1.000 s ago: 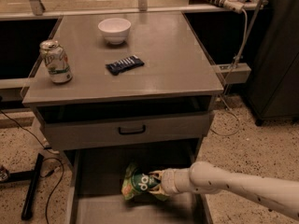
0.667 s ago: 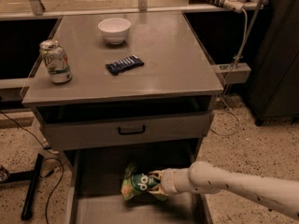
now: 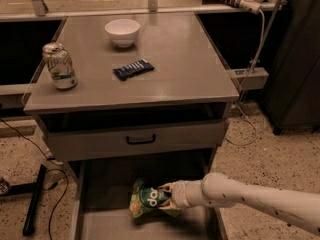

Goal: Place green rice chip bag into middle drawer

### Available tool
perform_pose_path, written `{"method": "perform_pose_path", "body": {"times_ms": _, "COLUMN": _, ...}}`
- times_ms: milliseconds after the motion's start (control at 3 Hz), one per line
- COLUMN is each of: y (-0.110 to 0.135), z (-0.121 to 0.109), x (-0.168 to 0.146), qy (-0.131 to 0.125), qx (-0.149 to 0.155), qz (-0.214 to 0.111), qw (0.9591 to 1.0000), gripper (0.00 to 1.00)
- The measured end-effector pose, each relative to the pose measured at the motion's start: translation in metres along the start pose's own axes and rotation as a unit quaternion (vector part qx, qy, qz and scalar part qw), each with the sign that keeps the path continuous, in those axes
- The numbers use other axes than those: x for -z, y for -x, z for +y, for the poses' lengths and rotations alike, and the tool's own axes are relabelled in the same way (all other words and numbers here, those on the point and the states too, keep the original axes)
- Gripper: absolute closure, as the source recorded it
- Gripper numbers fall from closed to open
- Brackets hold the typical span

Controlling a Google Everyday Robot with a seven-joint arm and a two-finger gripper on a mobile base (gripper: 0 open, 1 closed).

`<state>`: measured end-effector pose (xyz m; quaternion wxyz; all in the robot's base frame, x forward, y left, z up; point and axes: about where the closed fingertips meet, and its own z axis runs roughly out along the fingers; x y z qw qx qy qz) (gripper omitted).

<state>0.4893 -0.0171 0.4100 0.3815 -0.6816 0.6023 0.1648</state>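
The green rice chip bag (image 3: pixel 146 199) is inside the pulled-out middle drawer (image 3: pixel 107 223), near the middle of its grey floor. My gripper (image 3: pixel 168 198) reaches in from the right on a white arm and is opening at the bag's right end. The bag is low in the drawer; I cannot tell whether it rests on the floor.
A closed grey drawer front with a black bar handle (image 3: pixel 140 139) sits just above the open drawer. On the cabinet top stand a soda can (image 3: pixel 59 66), a white bowl (image 3: pixel 122 32) and a dark-blue striped wrapper (image 3: pixel 133 69). Cables and a black stand leg (image 3: pixel 34 199) lie on the floor at left.
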Motion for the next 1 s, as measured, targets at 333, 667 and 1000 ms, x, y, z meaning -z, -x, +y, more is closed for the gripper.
{"method": "perform_pose_path", "body": {"times_ms": 333, "y": 0.0, "z": 0.0, "x": 0.0, "qy": 0.0, "qx": 0.0, "qz": 0.0, "qw": 1.0, "gripper": 0.04}}
{"method": "perform_pose_path", "body": {"times_ms": 667, "y": 0.0, "z": 0.0, "x": 0.0, "qy": 0.0, "qx": 0.0, "qz": 0.0, "qw": 1.0, "gripper": 0.0}}
{"method": "perform_pose_path", "body": {"times_ms": 1000, "y": 0.0, "z": 0.0, "x": 0.0, "qy": 0.0, "qx": 0.0, "qz": 0.0, "qw": 1.0, "gripper": 0.0}}
